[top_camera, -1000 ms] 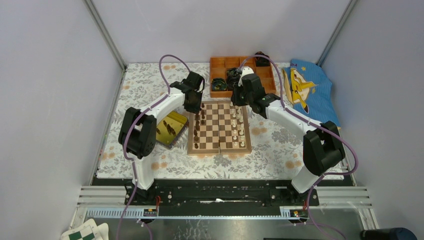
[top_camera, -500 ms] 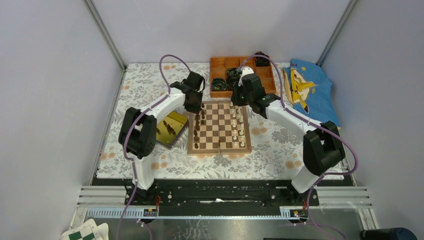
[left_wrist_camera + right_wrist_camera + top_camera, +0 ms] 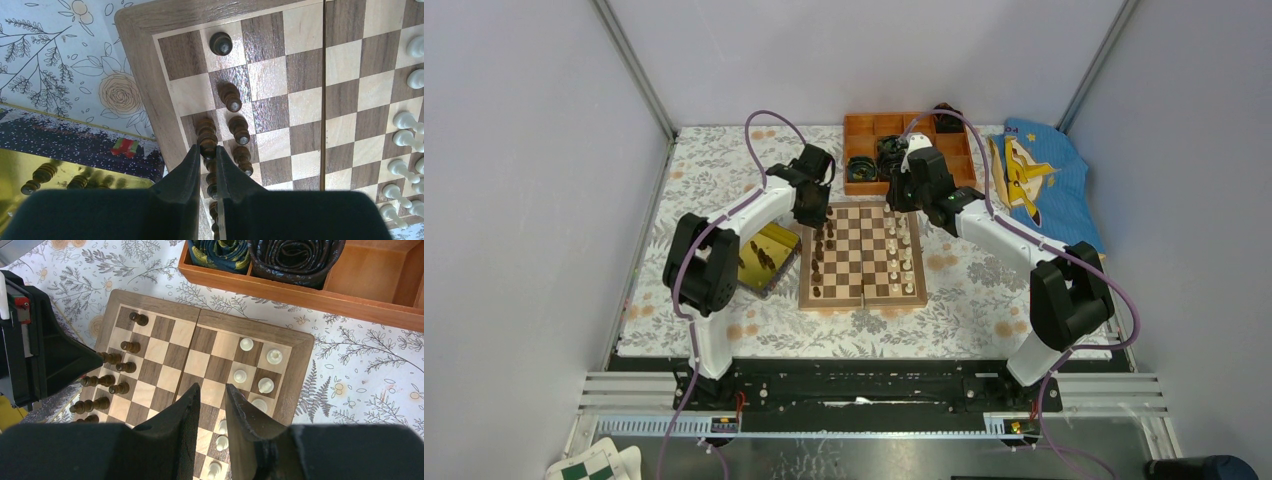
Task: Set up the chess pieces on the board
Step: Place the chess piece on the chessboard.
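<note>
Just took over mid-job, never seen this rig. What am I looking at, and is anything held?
Two robot arms are bolted side by side. The wide picture looks down from above and behind them. The other two come from cameras on the wrists, so the black prongs at the bottom are each arm's own end effector. The chessboard carries dark pieces on its left and cream pieces on its right. A gold tray beside it holds more dark pieces, and the orange box behind holds coiled rolls. The left end effector is closed, apparently pinching one dark piece at the board's left edge. The right end effector hovers over the board, slightly open and empty.
</note>
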Robot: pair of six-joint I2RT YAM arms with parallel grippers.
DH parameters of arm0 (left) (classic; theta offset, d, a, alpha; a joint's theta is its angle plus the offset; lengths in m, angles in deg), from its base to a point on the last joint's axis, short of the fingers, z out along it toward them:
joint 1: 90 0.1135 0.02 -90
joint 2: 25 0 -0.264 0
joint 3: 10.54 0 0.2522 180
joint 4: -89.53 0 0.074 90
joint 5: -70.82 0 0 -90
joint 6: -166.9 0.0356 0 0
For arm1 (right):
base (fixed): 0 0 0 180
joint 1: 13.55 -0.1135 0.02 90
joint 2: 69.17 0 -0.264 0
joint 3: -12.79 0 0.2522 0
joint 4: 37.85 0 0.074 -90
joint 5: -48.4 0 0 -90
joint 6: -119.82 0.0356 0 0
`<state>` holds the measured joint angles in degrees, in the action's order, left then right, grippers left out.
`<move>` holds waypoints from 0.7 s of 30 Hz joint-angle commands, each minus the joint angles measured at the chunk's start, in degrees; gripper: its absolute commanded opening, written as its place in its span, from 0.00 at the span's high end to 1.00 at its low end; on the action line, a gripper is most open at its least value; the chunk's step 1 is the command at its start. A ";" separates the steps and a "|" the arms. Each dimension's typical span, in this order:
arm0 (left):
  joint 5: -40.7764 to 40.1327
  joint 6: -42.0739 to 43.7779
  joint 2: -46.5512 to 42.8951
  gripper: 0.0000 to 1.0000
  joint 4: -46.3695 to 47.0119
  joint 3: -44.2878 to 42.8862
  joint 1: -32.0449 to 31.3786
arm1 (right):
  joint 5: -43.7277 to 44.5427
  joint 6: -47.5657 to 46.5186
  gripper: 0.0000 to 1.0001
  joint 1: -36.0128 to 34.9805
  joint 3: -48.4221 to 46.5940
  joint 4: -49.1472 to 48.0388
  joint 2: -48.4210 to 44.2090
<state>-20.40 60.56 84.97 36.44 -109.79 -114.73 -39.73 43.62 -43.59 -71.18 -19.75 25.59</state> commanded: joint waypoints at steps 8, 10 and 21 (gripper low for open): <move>0.17 -0.32 0.99 0.80 1.89 0.15 -0.32 | -0.66 0.17 0.68 0.43 -0.45 -2.23 -0.02; 0.07 -0.36 0.86 0.76 1.95 0.31 -0.30 | -0.71 0.14 0.68 0.50 -0.45 -2.23 0.05; -0.14 -0.53 0.14 0.67 1.92 0.45 -0.32 | -0.90 0.33 0.68 0.45 -0.27 -2.21 -0.18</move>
<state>-20.42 60.32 85.02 36.55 -109.79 -114.73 -39.75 43.62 -43.57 -71.18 -19.75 25.62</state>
